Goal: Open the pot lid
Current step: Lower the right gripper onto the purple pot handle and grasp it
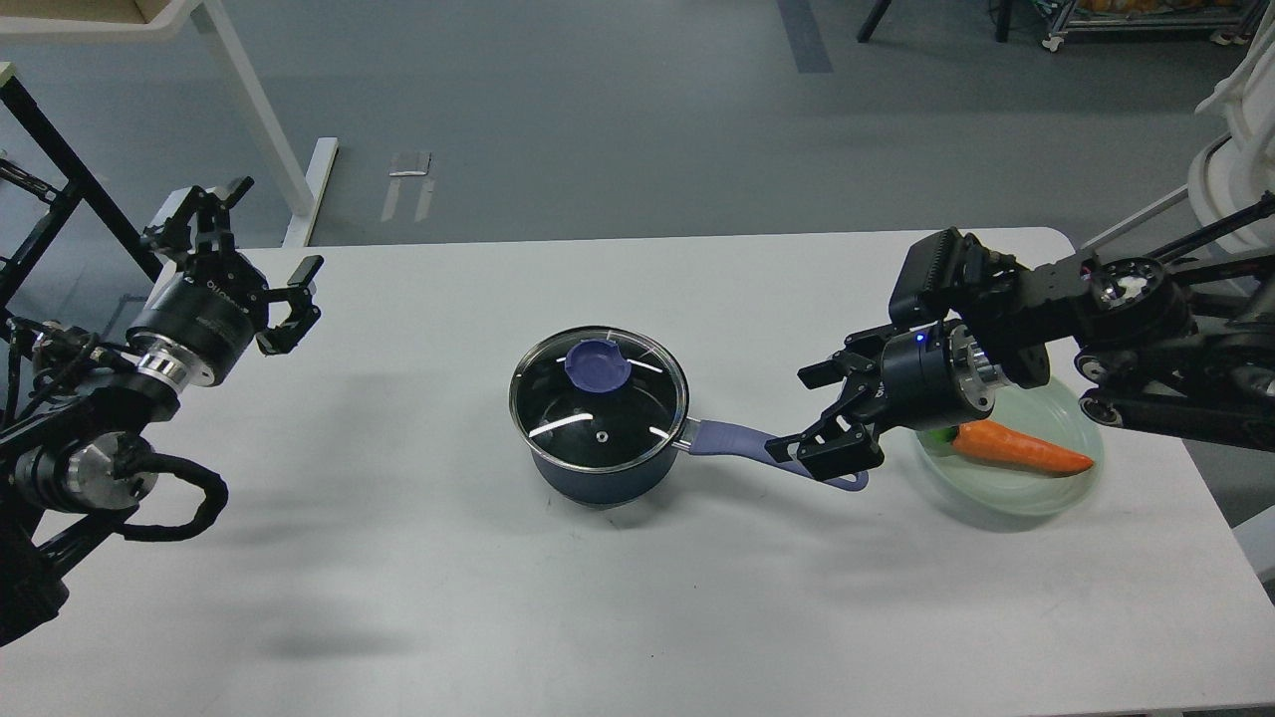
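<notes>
A dark blue pot (598, 468) stands at the middle of the white table (398, 578). A glass lid (598, 403) with a blue knob (597, 364) lies shut on it. Its blue handle (737, 440) points right. My right gripper (797, 413) is open above the far end of the handle, to the right of the lid and apart from it. My left gripper (267, 244) is open and empty at the table's far left edge, well away from the pot.
A pale green plate (1026, 488) at the right holds an orange carrot (1021, 448), partly hidden by my right arm (1096, 329). A black frame (60, 169) and a white table leg (259, 119) stand beyond the far left corner.
</notes>
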Available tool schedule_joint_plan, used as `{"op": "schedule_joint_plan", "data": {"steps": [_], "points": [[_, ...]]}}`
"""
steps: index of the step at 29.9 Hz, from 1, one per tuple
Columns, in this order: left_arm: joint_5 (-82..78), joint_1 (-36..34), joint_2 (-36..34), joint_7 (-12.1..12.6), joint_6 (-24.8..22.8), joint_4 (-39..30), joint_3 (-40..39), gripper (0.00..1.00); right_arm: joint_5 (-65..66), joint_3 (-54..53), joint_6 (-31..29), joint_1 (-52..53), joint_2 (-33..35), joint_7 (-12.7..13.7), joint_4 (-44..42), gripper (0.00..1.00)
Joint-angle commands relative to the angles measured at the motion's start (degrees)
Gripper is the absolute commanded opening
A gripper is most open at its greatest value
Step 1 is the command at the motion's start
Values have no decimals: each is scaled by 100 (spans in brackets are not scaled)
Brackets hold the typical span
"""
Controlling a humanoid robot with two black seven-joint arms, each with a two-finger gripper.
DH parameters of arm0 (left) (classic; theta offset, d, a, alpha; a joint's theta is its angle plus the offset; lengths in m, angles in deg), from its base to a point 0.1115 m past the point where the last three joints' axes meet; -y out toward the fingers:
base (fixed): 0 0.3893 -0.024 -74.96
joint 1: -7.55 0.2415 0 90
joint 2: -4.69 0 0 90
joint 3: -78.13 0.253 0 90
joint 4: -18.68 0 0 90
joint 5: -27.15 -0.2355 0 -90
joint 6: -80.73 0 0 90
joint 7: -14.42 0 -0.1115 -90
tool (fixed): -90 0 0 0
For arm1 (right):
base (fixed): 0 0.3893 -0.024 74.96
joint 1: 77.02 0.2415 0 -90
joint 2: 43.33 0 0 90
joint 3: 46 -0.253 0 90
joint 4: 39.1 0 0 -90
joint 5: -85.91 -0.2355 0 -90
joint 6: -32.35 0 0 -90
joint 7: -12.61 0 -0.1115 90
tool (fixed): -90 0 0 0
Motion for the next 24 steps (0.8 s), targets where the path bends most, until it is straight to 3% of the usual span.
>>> {"op": "schedule_joint_plan", "data": {"steps": [1,4,21,24], "points": [[4,9,-56,0,12,-62,1,99,20,126,128,-116,-211,0,-72,94],[4,1,-57,0,21,-71,1,99,20,135,128,-195,-282,0,-64,90],[-5,1,-22,0,21,-71,1,99,38,337,190,-292,-396,0,-196,45],[-5,1,-13,0,21,-71,1,99,46,346,190,-284,-431,0,-257,43]]}}
